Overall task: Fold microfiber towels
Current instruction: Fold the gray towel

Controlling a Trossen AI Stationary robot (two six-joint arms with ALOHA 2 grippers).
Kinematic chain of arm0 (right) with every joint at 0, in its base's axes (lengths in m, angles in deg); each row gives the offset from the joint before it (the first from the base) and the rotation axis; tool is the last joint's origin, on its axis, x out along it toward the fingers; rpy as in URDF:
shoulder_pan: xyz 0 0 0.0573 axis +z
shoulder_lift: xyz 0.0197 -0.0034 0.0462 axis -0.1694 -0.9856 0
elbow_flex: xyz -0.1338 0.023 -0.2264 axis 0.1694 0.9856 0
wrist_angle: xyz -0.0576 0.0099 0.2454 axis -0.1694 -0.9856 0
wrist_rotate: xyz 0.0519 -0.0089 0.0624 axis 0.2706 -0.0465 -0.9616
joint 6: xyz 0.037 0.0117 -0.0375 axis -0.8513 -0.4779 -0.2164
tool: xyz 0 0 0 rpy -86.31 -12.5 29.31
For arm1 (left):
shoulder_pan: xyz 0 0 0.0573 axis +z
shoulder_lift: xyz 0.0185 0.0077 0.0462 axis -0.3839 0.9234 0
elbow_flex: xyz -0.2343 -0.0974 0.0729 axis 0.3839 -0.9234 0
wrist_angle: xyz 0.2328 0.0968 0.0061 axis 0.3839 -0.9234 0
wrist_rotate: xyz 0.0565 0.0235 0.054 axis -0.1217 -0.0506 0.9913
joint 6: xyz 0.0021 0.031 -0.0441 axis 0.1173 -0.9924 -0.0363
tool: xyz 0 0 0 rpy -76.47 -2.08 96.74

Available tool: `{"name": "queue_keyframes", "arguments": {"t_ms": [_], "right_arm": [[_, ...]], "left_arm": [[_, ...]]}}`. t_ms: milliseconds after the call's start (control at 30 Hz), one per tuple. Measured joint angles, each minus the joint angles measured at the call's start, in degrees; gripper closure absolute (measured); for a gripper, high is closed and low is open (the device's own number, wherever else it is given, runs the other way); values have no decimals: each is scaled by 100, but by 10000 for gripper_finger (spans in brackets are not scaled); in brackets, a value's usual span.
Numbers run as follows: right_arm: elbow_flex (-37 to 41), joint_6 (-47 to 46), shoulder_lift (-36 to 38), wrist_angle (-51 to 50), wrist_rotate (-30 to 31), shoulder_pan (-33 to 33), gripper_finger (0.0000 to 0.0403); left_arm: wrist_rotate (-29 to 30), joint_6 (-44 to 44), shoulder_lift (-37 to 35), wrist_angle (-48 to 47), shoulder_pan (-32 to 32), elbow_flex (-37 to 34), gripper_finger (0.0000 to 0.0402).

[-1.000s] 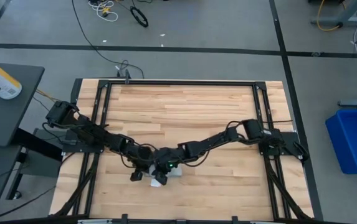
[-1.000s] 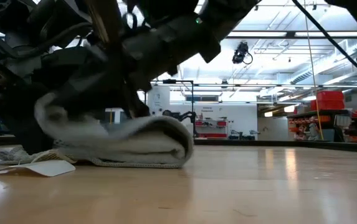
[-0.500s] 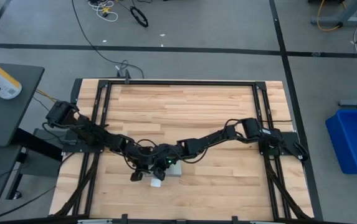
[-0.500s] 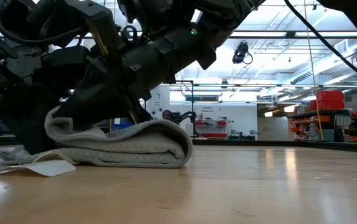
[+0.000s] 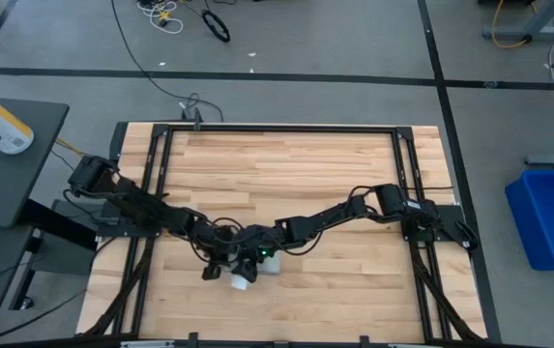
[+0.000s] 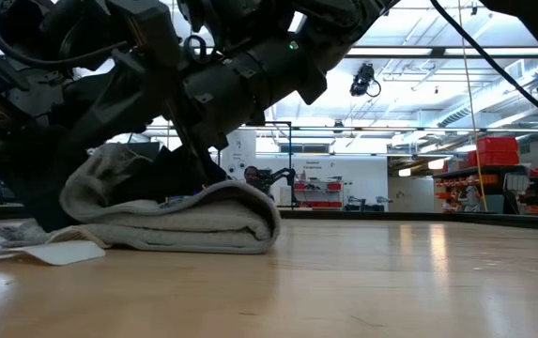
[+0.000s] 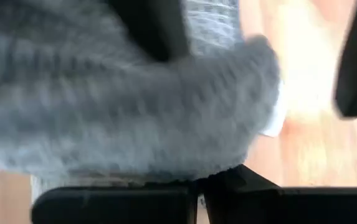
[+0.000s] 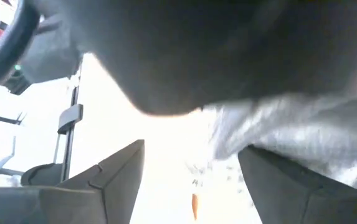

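Observation:
The light grey-blue microfiber towel (image 6: 170, 211) lies folded in several layers near the table's front middle, its rounded fold toward my right arm's side. Its white tag (image 6: 48, 252) lies flat on the wood beside it. In the high view only a pale patch of the towel (image 5: 271, 264) shows beside the two arms. My left gripper (image 7: 200, 190) is shut at the towel's edge. My right gripper (image 8: 190, 180) stands open just over the towel (image 8: 303, 130). My left gripper pinches the towel's hemmed edge (image 7: 184, 174) between its two fingers; how many layers cannot be told. The towel rests on the table, its upper layer humped up (image 6: 109, 169) near the hold. My right gripper is open; whether a finger (image 8: 290, 180) touches the cloth I cannot tell.
Bare wooden table (image 5: 286, 174) stretches to the far side and both sides of the towel. The black frame rails (image 5: 160, 174) run along the left and right. Both arms cross low over the towel and hide most of it from above.
The towel's upper layer lay on the layers beneath a second ago. Its end by the grippers has since humped up, while the rounded fold stayed where it was. Both grippers stayed almost where they were.

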State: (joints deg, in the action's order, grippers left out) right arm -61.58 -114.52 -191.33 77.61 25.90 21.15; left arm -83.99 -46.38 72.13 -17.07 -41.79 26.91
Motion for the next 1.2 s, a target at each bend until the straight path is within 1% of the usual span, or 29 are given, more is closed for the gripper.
{"name": "queue_keyframes", "arguments": {"t_ms": [133,267,400,600,767,967,1100,1200], "right_arm": [[0,64,0,-1,-13,10,144],[0,75,2,0,-8,24,156],[0,139,2,-1,10,24,155],[5,178,5,1,72,20,140],[127,178,11,69,215,22,148],[129,157,13,201,300,47,157],[130,176,115,193,518,116,150],[139,193,264,-97,819,180,150]], "left_arm": [[394,59,-473,-606,-55,-28,372],[633,99,-1104,-930,-123,-26,351],[654,201,-1606,-1089,-147,-23,325],[821,290,-2209,-1702,-147,-20,282],[945,355,-2669,-1824,-147,-13,266],[1160,380,-2757,-1728,-147,-11,264],[1194,379,-2507,-1555,-147,-9,264],[1246,381,-2220,-1425,-143,-7,264]]}}
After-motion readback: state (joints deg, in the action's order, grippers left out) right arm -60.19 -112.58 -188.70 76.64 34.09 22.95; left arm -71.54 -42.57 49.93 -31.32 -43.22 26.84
